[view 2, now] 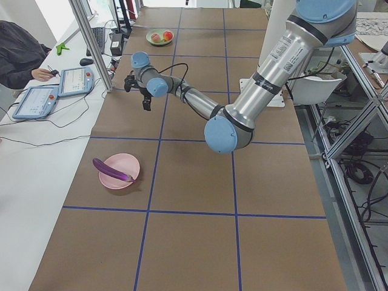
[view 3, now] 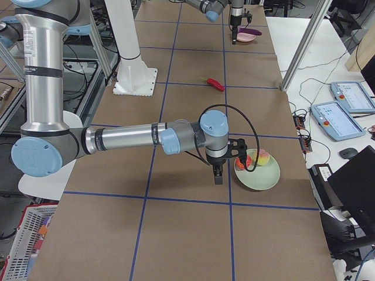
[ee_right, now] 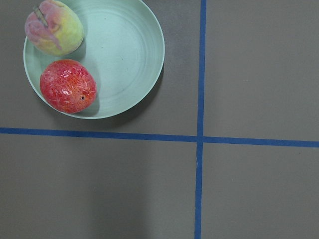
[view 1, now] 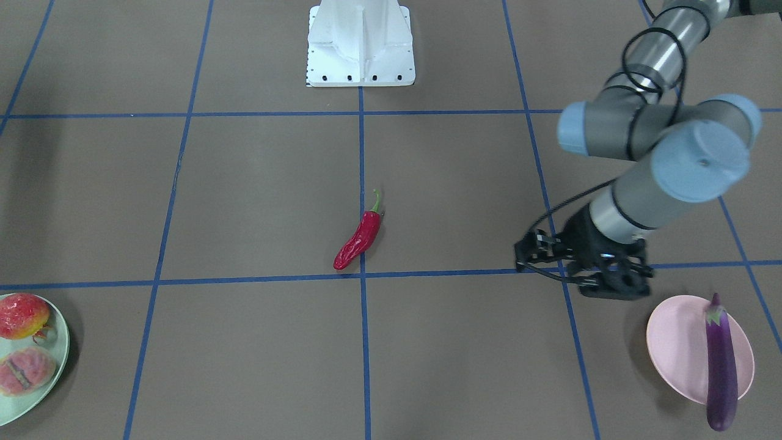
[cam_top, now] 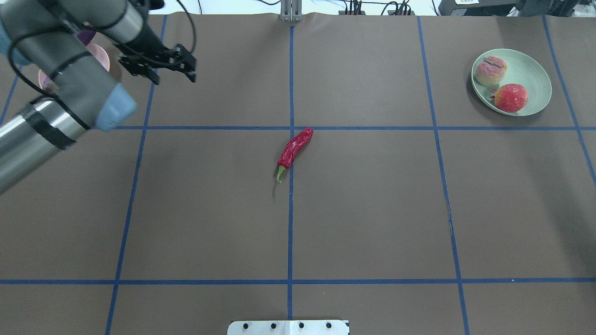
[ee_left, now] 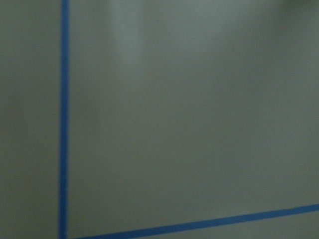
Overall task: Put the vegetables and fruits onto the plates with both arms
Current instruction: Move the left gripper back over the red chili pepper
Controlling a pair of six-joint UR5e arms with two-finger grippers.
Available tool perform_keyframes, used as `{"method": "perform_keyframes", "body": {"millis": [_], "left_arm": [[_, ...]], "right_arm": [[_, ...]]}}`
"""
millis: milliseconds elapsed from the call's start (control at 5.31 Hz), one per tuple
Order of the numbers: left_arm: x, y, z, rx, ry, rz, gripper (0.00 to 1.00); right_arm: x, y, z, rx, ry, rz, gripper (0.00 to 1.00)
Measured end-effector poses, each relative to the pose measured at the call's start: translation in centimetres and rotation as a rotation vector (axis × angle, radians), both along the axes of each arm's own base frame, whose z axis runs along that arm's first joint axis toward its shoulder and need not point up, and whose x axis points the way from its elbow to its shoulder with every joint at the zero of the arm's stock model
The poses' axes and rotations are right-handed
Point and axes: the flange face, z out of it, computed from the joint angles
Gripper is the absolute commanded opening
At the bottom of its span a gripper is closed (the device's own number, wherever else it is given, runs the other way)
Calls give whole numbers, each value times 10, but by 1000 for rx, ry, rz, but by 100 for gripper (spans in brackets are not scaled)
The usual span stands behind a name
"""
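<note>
The red chili pepper (view 1: 359, 239) (cam_top: 294, 147) lies alone mid-table on a blue tape line. A purple eggplant (view 1: 721, 366) rests across the pink plate (view 1: 675, 348), its tip overhanging the rim. On the mint green plate (cam_top: 531, 74) (ee_right: 124, 50) sit the pomegranate (cam_top: 511, 97) (ee_right: 68, 85) and the peach (cam_top: 490, 70) (ee_right: 54, 27). My left gripper (view 1: 520, 256) (cam_top: 190, 67) hovers open and empty beside the pink plate, fingers pointing down at the tabletop. Beside the mint plate hangs my right gripper (view 3: 218, 175), open.
The white base pedestal (view 1: 360, 43) stands at the robot's table edge. Blue tape lines grid the brown tabletop. In the exterior left view, a person (view 2: 18, 54) sits at a side desk with tablets (view 2: 73, 82), and a metal post (view 2: 91, 42) rises by the far edge.
</note>
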Motion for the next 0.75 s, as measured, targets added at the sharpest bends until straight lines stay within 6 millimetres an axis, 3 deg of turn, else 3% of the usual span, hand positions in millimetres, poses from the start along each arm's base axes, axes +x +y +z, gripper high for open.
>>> {"method": "perform_keyframes", "body": {"millis": [188,377,565,753], "left_arm": [[80,35,-47,-19,-12,-51,100],[153,68,-74,-20,-43,-85,99],[212,102,-89,-3,-76,-91,90],[242,127,-92,12,-92,-82,80]], "right_arm": [[0,0,0,1,1,0,100],[0,0,0,1,1,1,100],[0,0,0,0,0,1,100],[0,0,-1,0,0,1,100]]}}
